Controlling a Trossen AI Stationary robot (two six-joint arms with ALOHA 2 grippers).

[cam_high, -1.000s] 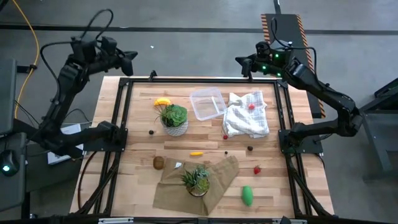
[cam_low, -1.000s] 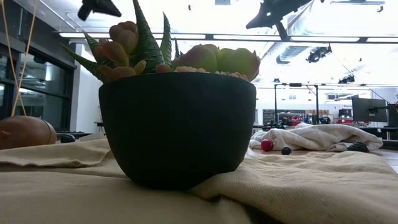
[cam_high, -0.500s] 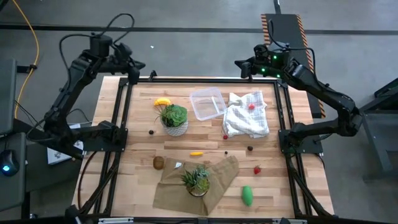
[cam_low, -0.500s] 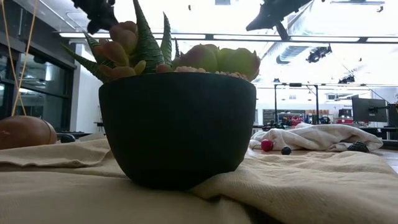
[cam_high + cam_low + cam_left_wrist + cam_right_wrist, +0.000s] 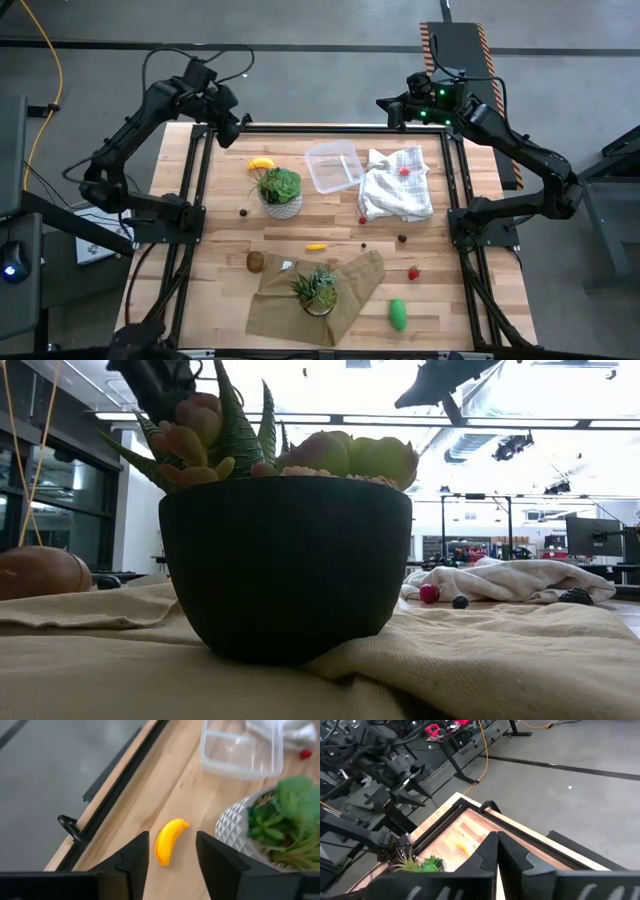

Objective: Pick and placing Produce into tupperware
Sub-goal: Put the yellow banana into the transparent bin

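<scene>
Left gripper (image 5: 171, 851) spread, empty, hovering above yellow banana (image 5: 168, 840) near table's (image 5: 222, 215) far-left corner. Right gripper (image 5: 496, 851) pressed together, empty, waiting far right.

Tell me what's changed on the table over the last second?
The left claw has swung in from off the table's far-left corner to hover over that corner, and its jaws have opened, lined up on the yellow banana. It holds nothing yet. The right claw stayed shut at the far-right corner. The tupperware, the white cloth and the other produce haven't moved.
</scene>
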